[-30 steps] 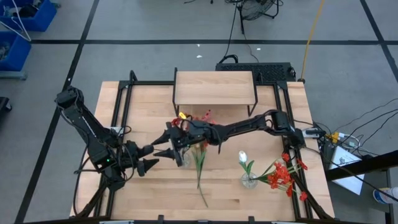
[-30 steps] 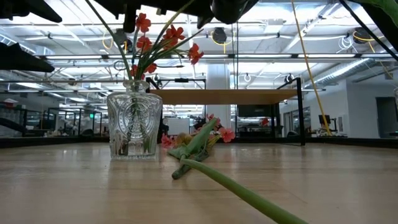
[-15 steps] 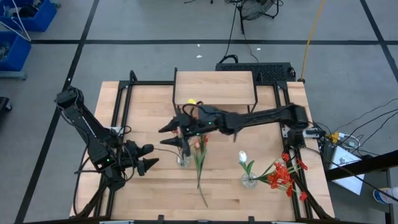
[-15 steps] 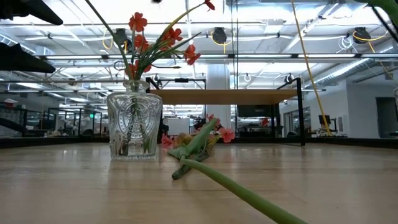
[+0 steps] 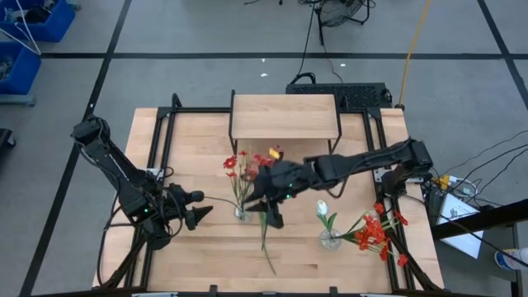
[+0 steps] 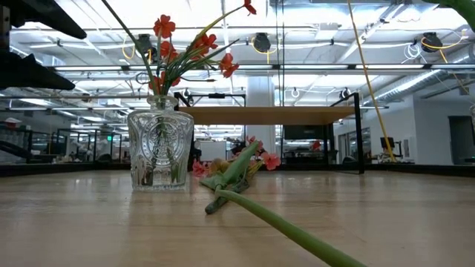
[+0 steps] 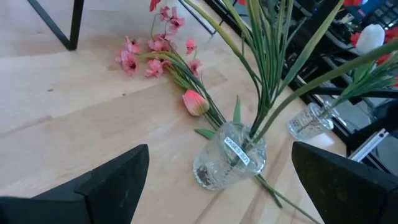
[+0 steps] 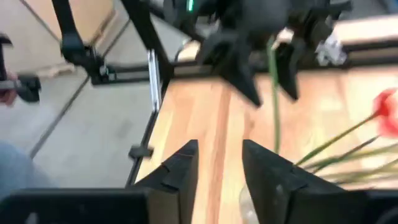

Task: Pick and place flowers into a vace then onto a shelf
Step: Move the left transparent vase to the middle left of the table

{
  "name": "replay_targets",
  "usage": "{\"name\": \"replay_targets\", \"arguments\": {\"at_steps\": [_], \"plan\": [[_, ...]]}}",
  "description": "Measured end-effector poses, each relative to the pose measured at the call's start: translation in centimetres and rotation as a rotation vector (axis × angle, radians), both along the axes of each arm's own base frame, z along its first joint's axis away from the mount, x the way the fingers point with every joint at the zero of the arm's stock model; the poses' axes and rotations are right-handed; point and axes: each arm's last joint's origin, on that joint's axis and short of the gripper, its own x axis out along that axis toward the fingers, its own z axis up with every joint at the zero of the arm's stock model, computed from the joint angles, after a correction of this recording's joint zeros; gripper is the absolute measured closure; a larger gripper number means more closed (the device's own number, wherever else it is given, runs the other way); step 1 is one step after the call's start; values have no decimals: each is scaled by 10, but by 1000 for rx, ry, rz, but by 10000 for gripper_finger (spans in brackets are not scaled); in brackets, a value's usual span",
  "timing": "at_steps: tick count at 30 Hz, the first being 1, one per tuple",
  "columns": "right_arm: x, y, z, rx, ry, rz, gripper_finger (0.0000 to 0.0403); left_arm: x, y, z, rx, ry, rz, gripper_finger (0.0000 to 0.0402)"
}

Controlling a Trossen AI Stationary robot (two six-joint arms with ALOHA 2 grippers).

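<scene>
Red-blossomed green stems (image 5: 241, 169) now stand in the clear glass vase (image 5: 242, 212); my right pincer (image 5: 271, 206) has let go, narrowing, empty. Left pincer (image 5: 198, 206) waits open beside it. Flowers still lying on the table next.

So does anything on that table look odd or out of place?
Yes: several pink flower stems lie flat on the table beside the glass vase of red flowers, not standing in a vase like the rest.
</scene>
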Motion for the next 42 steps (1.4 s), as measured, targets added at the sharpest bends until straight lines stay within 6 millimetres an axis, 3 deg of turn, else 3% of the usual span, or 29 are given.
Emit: {"name": "replay_targets", "arguments": {"at_steps": [3, 7, 16, 25, 30, 42], "plan": [[0, 8, -26, 10, 58, 9, 303, 0, 0, 0, -6, 9, -3, 2], [-6, 13, -78, 69, 114, -18, 299, 0, -1, -1, -34, 45, -30, 2], [-28, 4, -150, 131, -47, -205, 237, -7, -11, -1, -77, 43, -100, 2], [-27, -1, -160, 95, -92, -262, 173, -6, -8, -2, -62, 58, -85, 2], [-21, -3, -174, 115, -56, -242, 168, -3, -5, -2, -69, 77, -71, 2], [-19, -6, -170, 139, -91, -270, 171, -2, -3, -2, -63, 72, -54, 2]]}}
